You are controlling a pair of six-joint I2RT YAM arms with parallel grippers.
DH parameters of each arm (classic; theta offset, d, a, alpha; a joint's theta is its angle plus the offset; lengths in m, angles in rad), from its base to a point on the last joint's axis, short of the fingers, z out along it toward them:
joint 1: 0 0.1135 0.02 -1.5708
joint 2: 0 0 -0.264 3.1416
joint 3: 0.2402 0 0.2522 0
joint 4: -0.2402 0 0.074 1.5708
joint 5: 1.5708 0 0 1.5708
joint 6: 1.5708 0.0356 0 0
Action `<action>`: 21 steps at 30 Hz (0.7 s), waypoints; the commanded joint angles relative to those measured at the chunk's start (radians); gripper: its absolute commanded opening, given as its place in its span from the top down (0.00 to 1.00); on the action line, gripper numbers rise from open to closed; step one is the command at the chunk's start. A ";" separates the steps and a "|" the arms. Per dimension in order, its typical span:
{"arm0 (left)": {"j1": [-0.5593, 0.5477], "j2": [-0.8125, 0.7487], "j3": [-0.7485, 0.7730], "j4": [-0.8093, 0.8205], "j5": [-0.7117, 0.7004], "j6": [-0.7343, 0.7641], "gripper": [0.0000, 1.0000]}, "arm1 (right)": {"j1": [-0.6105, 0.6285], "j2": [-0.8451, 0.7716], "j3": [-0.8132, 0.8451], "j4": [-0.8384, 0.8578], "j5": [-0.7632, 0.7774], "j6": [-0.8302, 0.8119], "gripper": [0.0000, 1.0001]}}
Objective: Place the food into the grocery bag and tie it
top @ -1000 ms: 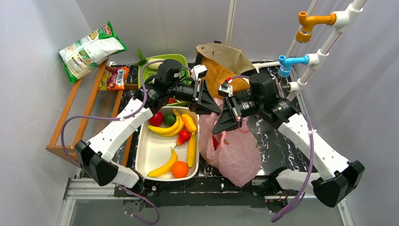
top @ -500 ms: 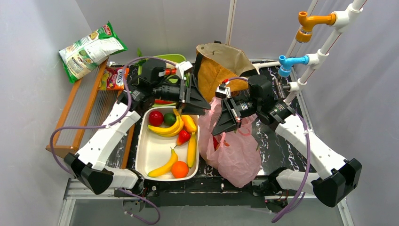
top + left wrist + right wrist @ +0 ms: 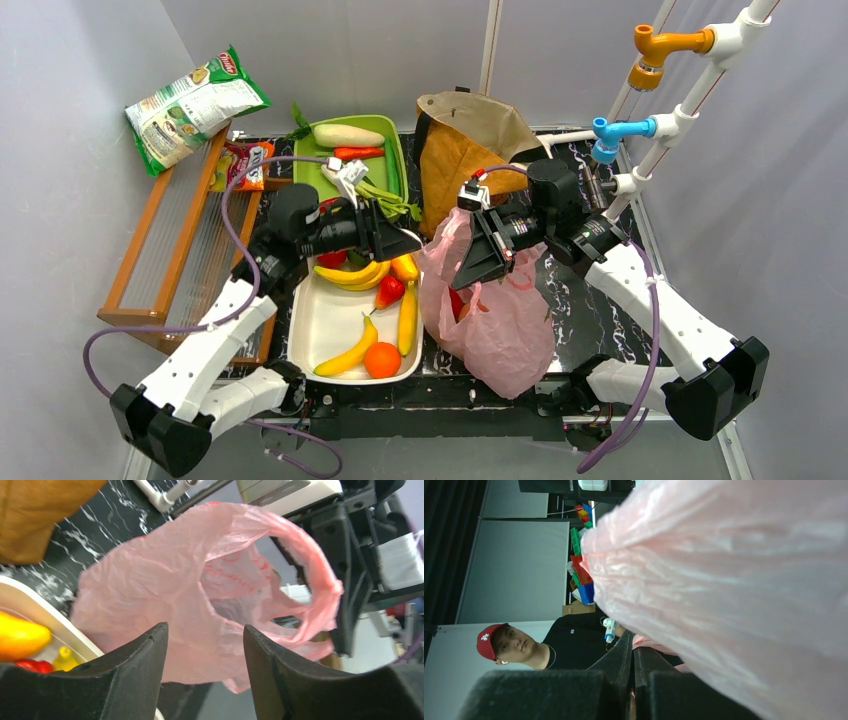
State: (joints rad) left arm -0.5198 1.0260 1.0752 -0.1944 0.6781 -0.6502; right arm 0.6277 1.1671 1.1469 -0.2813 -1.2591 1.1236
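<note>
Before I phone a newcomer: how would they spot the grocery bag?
On the marble table, look right of the white fruit tray. The grocery bag slumps there, held by the right gripper. Unlike the brown paper bag behind, it is thin translucent pink.

Bag (image 3: 505, 325), right of tray (image 3: 325, 315): thin translucent pink plastic film, crinkled, soft sheen.
Tray: smooth cream plastic, semi-gloss.
Fruit (image 3: 350, 355) in tray: hard plastic, glossy.
Table (image 3: 585, 300) under tray: black marble-look top, polished.
Paper bag (image 3: 455, 160), beyond tray: matt brown paper, creased.
Rack (image 3: 190, 250), left of tray: orange-brown wood.
Crisp packet (image 3: 190, 108), beyond rack: shiny printed film.
Left gripper (image 3: 204, 630) fingers (image 3: 132, 675): matt black plastic.
</note>
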 commanded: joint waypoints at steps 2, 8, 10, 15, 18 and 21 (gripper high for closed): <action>0.000 -0.069 -0.080 0.365 -0.015 0.180 0.45 | -0.015 -0.012 0.007 0.010 -0.051 -0.009 0.99; 0.005 -0.052 -0.075 0.462 0.127 0.357 0.35 | -0.023 -0.007 0.013 -0.015 -0.066 -0.015 0.99; 0.011 -0.020 -0.049 0.453 0.235 0.408 0.35 | -0.025 -0.007 0.020 -0.025 -0.066 -0.021 0.99; 0.012 0.039 -0.027 0.552 0.422 0.481 0.31 | -0.028 -0.010 0.020 -0.028 -0.067 -0.024 0.99; -0.001 0.076 -0.003 0.498 0.482 0.567 0.34 | -0.028 -0.014 0.022 -0.028 -0.071 -0.024 0.99; -0.002 0.090 -0.003 0.487 0.480 0.607 0.46 | -0.029 -0.019 0.019 -0.030 -0.071 -0.026 0.99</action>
State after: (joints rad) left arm -0.5167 1.1088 1.0336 0.2848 1.0683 -0.1535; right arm 0.6033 1.1671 1.1469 -0.3153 -1.2987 1.1183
